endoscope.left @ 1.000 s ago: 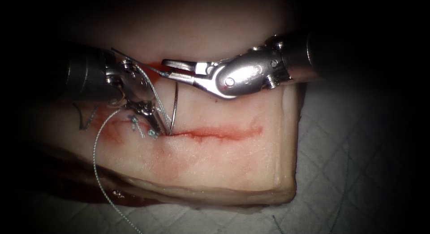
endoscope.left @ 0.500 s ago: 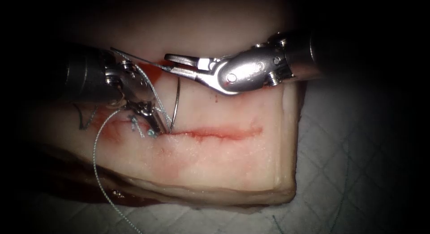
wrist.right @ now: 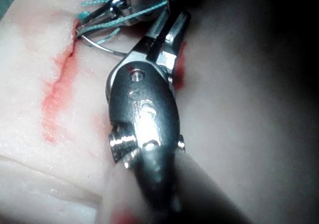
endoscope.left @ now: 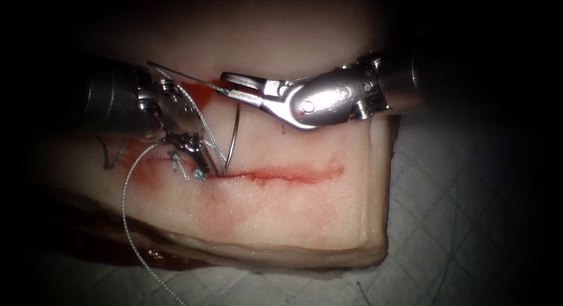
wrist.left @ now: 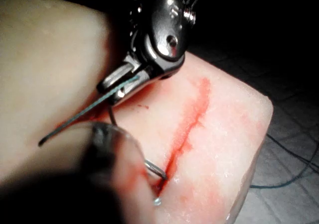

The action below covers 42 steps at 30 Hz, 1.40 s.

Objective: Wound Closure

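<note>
The thread (endoscope.left: 130, 224) is trailing off the tissue's (endoscope.left: 281, 218) near edge. At the cut's (endoscope.left: 281, 174) left end, the left tool's fingers (endoscope.left: 202, 159) are clenched on the tissue beside the needle (endoscope.left: 233, 136), whose tip is sitting in the cut. Farther back, the right tool (endoscope.left: 231, 86) is grasping the needle's upper end.

Both tools showing as polished silver metal on dark shafts. Right tool (endoscope.left: 234, 86): rounded, teardrop-ish wrist housing w/ round pivot pin, small side screws, faint engraved marking, slim tapering jaws. Left tool (endoscope.left: 202, 162): shiny clevis w/ screws, thin pointed jaws.
</note>
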{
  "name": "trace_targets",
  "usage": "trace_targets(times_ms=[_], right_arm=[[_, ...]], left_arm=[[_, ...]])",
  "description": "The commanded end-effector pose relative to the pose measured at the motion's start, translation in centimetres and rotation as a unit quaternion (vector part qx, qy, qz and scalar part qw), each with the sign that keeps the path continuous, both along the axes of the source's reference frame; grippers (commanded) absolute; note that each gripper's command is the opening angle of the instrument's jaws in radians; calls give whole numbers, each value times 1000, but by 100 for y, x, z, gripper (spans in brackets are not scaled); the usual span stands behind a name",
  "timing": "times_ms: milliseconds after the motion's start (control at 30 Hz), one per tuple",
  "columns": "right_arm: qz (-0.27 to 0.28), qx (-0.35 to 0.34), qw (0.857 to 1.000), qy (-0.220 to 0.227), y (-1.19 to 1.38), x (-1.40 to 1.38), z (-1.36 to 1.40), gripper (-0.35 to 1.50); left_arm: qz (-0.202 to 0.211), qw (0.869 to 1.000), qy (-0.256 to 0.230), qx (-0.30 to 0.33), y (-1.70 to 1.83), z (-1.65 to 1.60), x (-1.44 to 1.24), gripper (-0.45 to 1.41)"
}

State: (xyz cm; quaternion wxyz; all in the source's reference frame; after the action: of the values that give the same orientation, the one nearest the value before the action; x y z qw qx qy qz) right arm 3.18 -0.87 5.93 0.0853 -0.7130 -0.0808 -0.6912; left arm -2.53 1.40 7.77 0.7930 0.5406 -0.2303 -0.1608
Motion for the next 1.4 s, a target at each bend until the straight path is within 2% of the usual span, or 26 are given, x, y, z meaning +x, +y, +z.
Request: trace_targets(times_ms=[33, 267, 400, 600, 667, 833, 1100, 1267, 1400], right_arm=[[2, 14, 1000, 9, 1, 8, 5, -35], [14, 55, 998, 27, 1, 8, 4, -35], [57, 60, 997, 8, 0, 6, 3, -35], [89, 62, 994, -12, 2, 0, 1, -35], [78, 25, 996, -34, 4, -1, 0, -35], [70, -11, 996, -47, 4, 1, 0, -35], [64, -11, 996, -54, 3, 0, 1, -35], [42, -17, 997, -56, 4, -3, 3, -35], [0, -32, 998, -58, 0, -1, 6, -35]], left_arm=[[0, 1000, -1, -1, 1, 4, -6, -45], [0, 1000, -1, -1, 0, 4, -6, -45], [1, 1000, -1, -1, 0, 4, -6, -45], [1, 1000, -1, 0, 0, 3, -6, -45], [1, 1000, -1, 0, 0, 3, -6, -45], [1, 1000, -1, 0, 0, 3, -6, -45], [1, 1000, -1, 0, 1, 2, -5, -45], [0, 1000, 1, 2, -1, 1, -5, -45], [0, 1000, 1, 2, -2, 1, -6, -45]])
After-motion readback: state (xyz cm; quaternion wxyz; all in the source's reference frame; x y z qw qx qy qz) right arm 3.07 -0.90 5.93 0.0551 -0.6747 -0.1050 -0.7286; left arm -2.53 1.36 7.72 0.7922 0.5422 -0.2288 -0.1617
